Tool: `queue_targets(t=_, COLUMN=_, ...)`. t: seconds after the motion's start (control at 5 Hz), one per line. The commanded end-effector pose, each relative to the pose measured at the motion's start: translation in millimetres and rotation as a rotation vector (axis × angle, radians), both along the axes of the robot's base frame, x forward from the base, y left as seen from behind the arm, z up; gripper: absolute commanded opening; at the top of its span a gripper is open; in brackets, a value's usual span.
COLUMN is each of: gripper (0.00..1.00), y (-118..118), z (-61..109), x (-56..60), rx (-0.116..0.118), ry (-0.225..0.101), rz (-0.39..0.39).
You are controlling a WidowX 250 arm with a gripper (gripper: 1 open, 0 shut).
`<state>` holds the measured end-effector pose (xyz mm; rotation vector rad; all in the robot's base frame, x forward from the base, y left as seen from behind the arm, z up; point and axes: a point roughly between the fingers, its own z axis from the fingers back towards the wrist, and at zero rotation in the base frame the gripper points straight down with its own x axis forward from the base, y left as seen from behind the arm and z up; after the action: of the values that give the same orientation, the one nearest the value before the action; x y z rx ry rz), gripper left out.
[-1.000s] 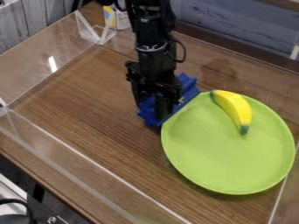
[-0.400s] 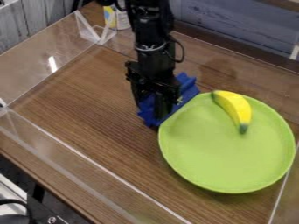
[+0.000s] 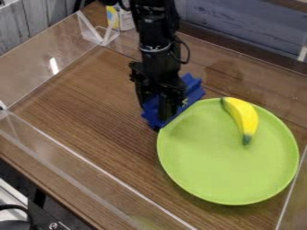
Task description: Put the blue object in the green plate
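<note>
I am looking down at a brown wood counter (image 3: 90,112). My black arm (image 3: 156,45) comes down from the top of the view. Its fingers (image 3: 162,110) are pinched in close, down at the blue thing (image 3: 189,93). The arm hides part of it, so I cannot tell if they have hold of it. The blue thing is on the counter, by the upper left edge of the plate. I can see bits of it on the right side of the fingers and a bit low down by them.

The plate (image 3: 222,166) is big, round and green. It is on the right side of my view. A yellow banana (image 3: 242,117) lies on the plate, near its top edge. The banana's dark tip points down toward the middle of the plate.

At the top, behind the arm, I see part of a white and yellow thing (image 3: 118,16). I cannot tell what it is.
</note>
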<state>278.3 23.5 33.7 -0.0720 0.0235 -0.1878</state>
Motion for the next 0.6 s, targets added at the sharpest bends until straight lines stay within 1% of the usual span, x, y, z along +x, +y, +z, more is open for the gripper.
queue_targets(t=0.0, gripper=0.00, y=0.9, z=-12.6, x=-5.4, rx=0.013, ry=0.025, rz=-0.011)
queue_targets(t=0.4, gripper=0.00, y=-0.4, z=-19.8, x=-9.6, rx=0.018, ry=0.042, rz=-0.024)
